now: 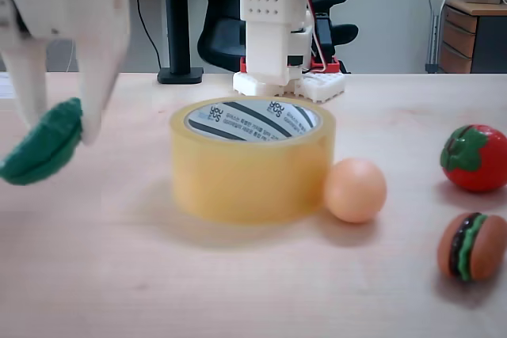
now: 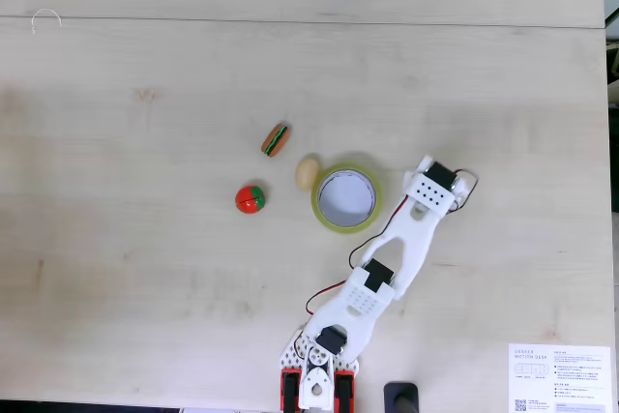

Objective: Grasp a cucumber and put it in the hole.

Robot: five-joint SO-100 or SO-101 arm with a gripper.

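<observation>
In a fixed view from the table's front, my gripper (image 1: 63, 126) hangs at the upper left, shut on the dark-green cucumber (image 1: 43, 146). The cucumber tilts and sticks out below the white fingers (image 1: 99, 77). The yellowish tape roll (image 1: 245, 180) stands in the middle, and its hole with the striped white inner core (image 1: 253, 120) faces up. The gripper is left of the roll here and apart from it. In a fixed view from above, the gripper (image 2: 437, 187) sits just right of the tape roll (image 2: 317, 202), and the arm hides the cucumber.
A peach-orange ball (image 1: 355, 189) touches the roll's side. A red tomato (image 1: 477, 157) and a toy burger (image 1: 470, 246) lie further right. From above, the ball (image 2: 308, 173), the burger (image 2: 277, 139) and the tomato (image 2: 250, 198) lie left of the roll. The arm's base (image 2: 319, 374) is at the bottom edge.
</observation>
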